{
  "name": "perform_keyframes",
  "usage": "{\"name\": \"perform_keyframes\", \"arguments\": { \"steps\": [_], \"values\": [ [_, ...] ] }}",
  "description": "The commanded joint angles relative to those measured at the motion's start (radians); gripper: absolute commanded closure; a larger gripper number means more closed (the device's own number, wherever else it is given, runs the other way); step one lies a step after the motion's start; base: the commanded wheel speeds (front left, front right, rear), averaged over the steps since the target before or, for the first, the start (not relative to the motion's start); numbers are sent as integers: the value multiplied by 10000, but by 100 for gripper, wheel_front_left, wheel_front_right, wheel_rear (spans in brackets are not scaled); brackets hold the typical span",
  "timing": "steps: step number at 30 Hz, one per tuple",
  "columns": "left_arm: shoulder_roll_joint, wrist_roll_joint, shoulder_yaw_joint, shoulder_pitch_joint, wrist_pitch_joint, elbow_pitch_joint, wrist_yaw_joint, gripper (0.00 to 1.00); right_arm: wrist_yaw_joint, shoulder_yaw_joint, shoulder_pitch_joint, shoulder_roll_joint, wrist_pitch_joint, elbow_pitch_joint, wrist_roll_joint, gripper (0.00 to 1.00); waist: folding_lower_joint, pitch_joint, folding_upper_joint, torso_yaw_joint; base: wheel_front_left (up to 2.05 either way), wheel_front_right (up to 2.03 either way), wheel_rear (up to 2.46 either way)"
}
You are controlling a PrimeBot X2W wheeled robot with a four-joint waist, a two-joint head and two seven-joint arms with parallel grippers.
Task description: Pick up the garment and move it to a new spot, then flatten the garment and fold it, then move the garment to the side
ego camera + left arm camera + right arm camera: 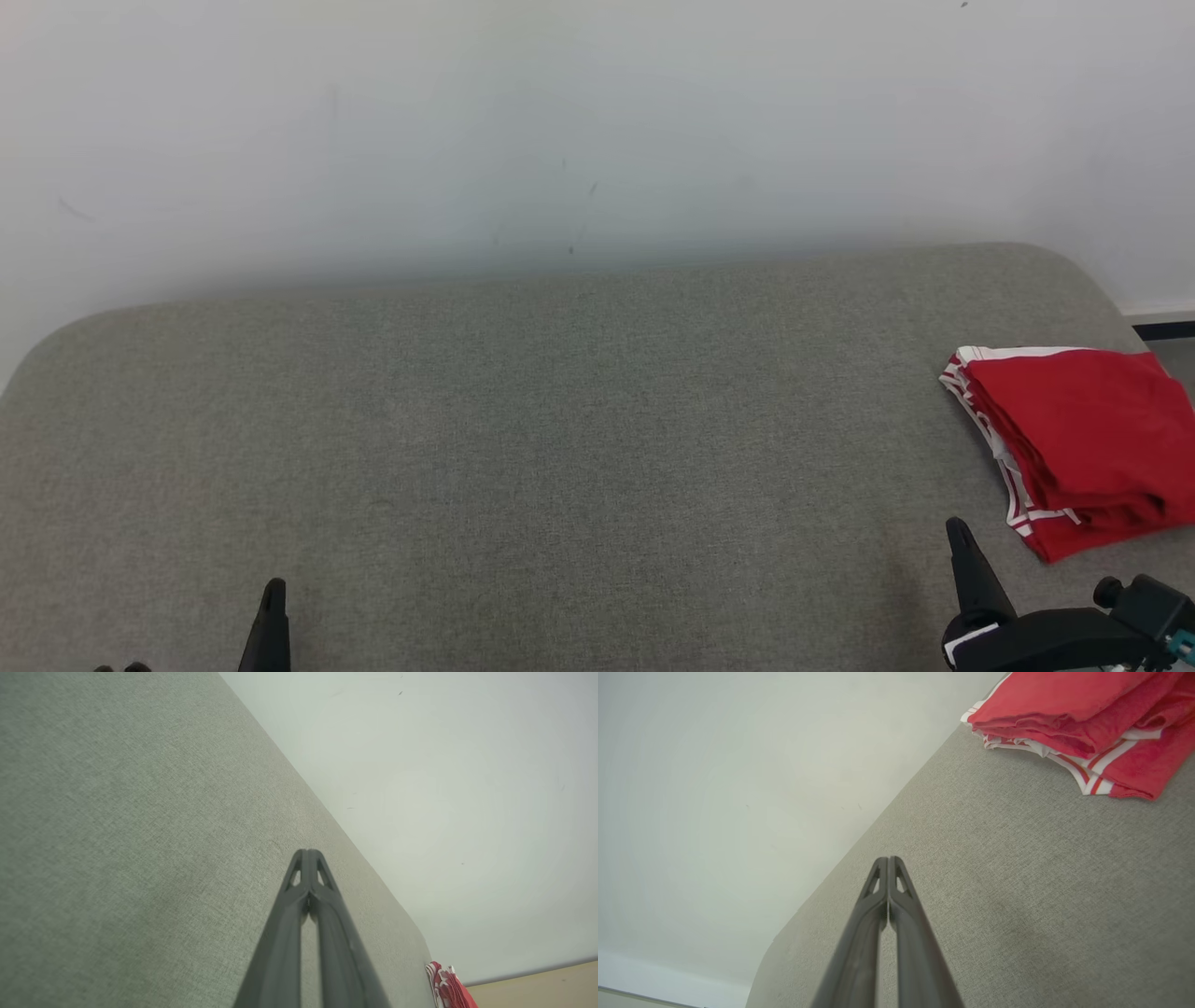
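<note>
The garment (1083, 443) is red with white-striped trim and lies folded in a neat stack at the right edge of the grey fabric surface (560, 448). It shows too in the right wrist view as the garment (1078, 714) at the top right, and in the left wrist view as a red sliver, the garment (448, 987), at the far end. My left gripper (273, 590) sits low at the lower left, shut and empty, tips together (307, 851). My right gripper (957, 527) is at the lower right, just short of the garment, shut with nothing in it (888, 859).
A pale wall (597, 121) runs along the far side of the grey surface. The surface has rounded far corners. A strip of floor and dark skirting (1162, 329) shows beyond its right end.
</note>
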Motion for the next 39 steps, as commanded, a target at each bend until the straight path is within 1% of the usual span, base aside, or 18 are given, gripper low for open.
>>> {"name": "perform_keyframes", "arguments": {
  "steps": [1, 18, 39],
  "values": [
    [66, -271, 49, -284, 74, -157, -60, 100, -9, -57, -259, 15, 15, -148, 284, 100, 0, 9, -1, 4, 0, 0, 0],
    [83, -2097, 102, -508, 576, -247, -144, 100, -12, -244, -405, 56, 266, -186, 2221, 100, 0, 151, -1, 55, 0, 0, 0],
    [99, -4009, 159, -716, 1098, -346, -229, 100, -15, -438, -554, 97, 523, -211, 4215, 100, 0, 327, -1, 118, 0, 0, 0]
  ]
}}
